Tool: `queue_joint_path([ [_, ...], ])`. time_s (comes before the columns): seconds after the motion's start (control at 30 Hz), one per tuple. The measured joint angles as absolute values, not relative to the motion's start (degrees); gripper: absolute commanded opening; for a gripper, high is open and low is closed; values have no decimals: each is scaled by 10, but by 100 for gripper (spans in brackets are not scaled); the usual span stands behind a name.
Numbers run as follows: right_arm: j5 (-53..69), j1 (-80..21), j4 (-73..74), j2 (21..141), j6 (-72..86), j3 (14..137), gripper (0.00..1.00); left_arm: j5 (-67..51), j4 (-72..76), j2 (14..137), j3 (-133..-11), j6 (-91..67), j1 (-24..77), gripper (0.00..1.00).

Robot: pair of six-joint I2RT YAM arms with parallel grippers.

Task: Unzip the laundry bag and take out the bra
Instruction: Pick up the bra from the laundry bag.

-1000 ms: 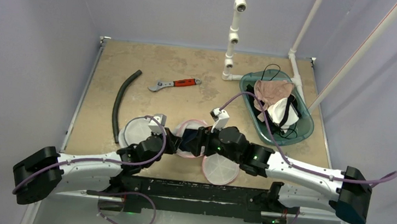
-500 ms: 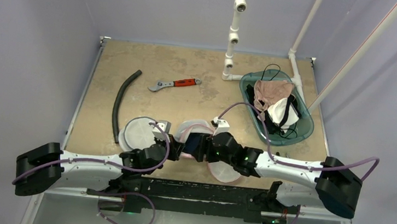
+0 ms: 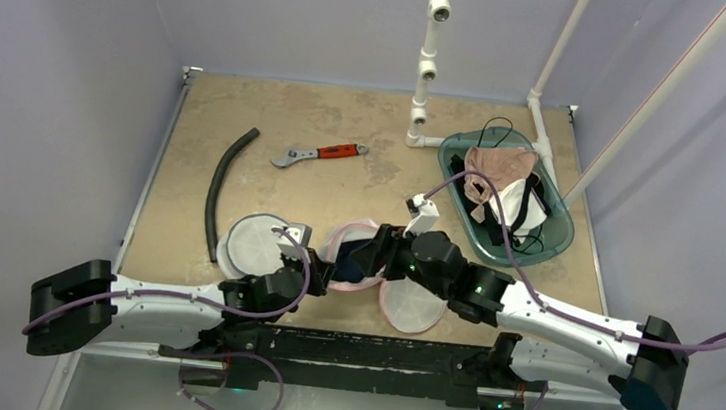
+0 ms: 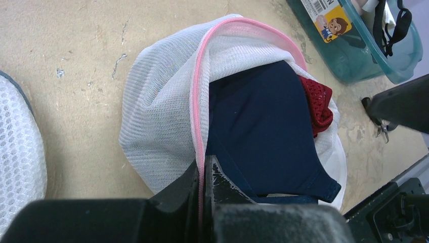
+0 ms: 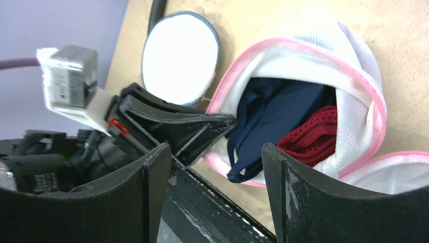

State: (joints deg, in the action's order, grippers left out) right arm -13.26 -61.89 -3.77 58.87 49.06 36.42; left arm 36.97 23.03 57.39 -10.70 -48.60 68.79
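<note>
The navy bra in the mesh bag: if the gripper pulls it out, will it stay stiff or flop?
Probably floppy: the bra lies folded and creased, its edge drooping at the mouth of the bag. Likely light, being thin, smooth fabric. It may drag along the red lace lying against it.
</note>
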Motion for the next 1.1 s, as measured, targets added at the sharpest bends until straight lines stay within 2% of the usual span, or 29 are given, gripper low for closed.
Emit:
queue_joint_path([
  [0.3, -123, -618, -33, 601, 496, 386, 69, 379, 231, 585, -107, -485, 695, 0],
  [0.77, -80, -618, -54, 654, 536, 350, 69, 387, 231, 590, -107, -485, 703, 0],
  [1.1, -79, -599, -75, 680, 560, 343, 53, 394, 233, 590, -107, -485, 718, 0],
])
